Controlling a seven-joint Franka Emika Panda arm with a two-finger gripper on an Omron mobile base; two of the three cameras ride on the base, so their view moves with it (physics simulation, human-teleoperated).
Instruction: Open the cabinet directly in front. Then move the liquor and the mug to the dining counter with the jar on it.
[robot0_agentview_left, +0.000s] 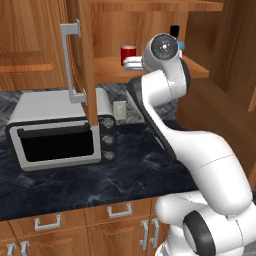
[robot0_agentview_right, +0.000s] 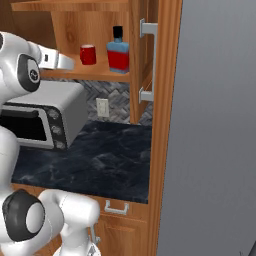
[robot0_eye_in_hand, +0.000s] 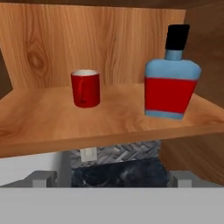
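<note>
The cabinet (robot0_agentview_left: 82, 60) stands open, both doors swung out. On its inner shelf (robot0_eye_in_hand: 109, 122) the red mug (robot0_eye_in_hand: 85, 89) stands upright at the left, and the liquor (robot0_eye_in_hand: 170, 83), blue with a red band and black cap, stands upright at the right. From the right base the mug (robot0_agentview_right: 88, 54) and liquor (robot0_agentview_right: 118, 54) sit side by side, apart. My gripper (robot0_eye_in_hand: 111, 179) is open with nothing between its fingers. It hovers just in front of the shelf edge, short of both. In the left base view my arm hides most of the liquor (robot0_agentview_left: 174, 31), and the gripper (robot0_agentview_left: 132, 63) is beside the mug (robot0_agentview_left: 128, 52). The dining counter and jar are out of view.
A silver toaster oven (robot0_agentview_left: 55, 130) sits on the black marbled counter (robot0_agentview_left: 130, 175) below the shelf, under the left door's grey handle (robot0_agentview_left: 70, 65). The right door with its handle (robot0_agentview_right: 147, 60) juts out beside a tall grey panel (robot0_agentview_right: 220, 125). A wall outlet (robot0_agentview_right: 102, 106) is on the backsplash.
</note>
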